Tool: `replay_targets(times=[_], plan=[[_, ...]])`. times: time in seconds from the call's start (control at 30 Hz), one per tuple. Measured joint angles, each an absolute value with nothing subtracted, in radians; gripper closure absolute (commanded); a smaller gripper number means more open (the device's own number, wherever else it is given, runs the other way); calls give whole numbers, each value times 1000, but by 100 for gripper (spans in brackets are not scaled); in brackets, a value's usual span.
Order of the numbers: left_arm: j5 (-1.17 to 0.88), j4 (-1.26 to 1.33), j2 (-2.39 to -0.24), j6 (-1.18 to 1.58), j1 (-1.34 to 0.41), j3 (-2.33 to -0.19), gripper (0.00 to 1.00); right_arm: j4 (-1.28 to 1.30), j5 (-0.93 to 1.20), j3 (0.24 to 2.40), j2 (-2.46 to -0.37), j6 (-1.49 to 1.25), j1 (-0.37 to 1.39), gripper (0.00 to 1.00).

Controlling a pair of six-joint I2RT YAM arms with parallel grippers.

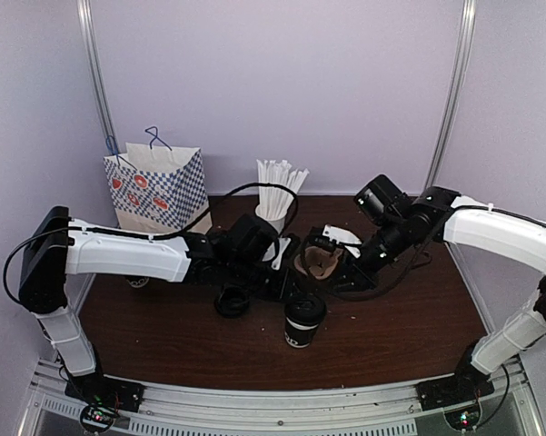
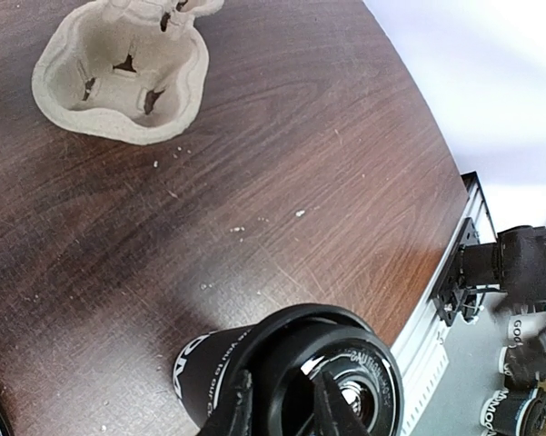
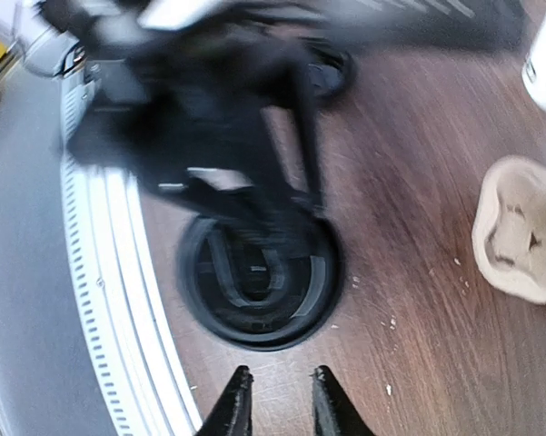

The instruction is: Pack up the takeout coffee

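the black paper takeout cup with black plastic lid (image 1: 304, 320) stood upright on the brown wooden table (image 1: 409, 336), toward its front edge. the left gripper (image 2: 286, 411) hung over the lid; you could not tell whether it gripped. the right gripper (image 3: 280, 404) was slightly parted, empty. the cup looked light and crushable; its sidewall below the lid was your hold.

Surfaces as I read them from my console: (a) tabletop (image 2: 300, 136), dark wood grain, smooth, faint sheen; (b) takeout coffee (image 1: 303, 322), matt black paper wall, glossy plastic lid; (c) cup carrier (image 2: 118, 77), at 11 o'clock in the left wrist view, rough matt moulded pulp; (d) rail (image 1: 282, 400), ribbed bare metal.
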State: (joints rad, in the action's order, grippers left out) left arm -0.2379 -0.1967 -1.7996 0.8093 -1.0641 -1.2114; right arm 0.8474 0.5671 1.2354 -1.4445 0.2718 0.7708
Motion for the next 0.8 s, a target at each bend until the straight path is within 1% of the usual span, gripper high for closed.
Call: replay_targets(times=[0.1, 0.2, 0.4, 0.5, 0.7, 0.8], plan=[[-223, -196, -1798, 810, -1076, -1212, 75, 872, 562, 1242, -1425, 334, 838, 85], [-212, -198, -1797, 810, -1093, -1213, 76, 904, 535, 1253, -1438, 390, 937, 88], [-209, -209, -1795, 813, -1121, -1213, 76, 932, 412, 1335, -1520, 477, 1105, 88], [-209, -209, -1795, 815, -1121, -1213, 75, 939, 323, 1341, -1541, 513, 1171, 88], [-208, -208, -1794, 817, -1121, -1211, 76, 954, 181, 1322, -1543, 567, 1249, 88], [-208, -208, -1794, 817, -1121, -1211, 76, 954, 133, 1298, -1543, 579, 1255, 85]])
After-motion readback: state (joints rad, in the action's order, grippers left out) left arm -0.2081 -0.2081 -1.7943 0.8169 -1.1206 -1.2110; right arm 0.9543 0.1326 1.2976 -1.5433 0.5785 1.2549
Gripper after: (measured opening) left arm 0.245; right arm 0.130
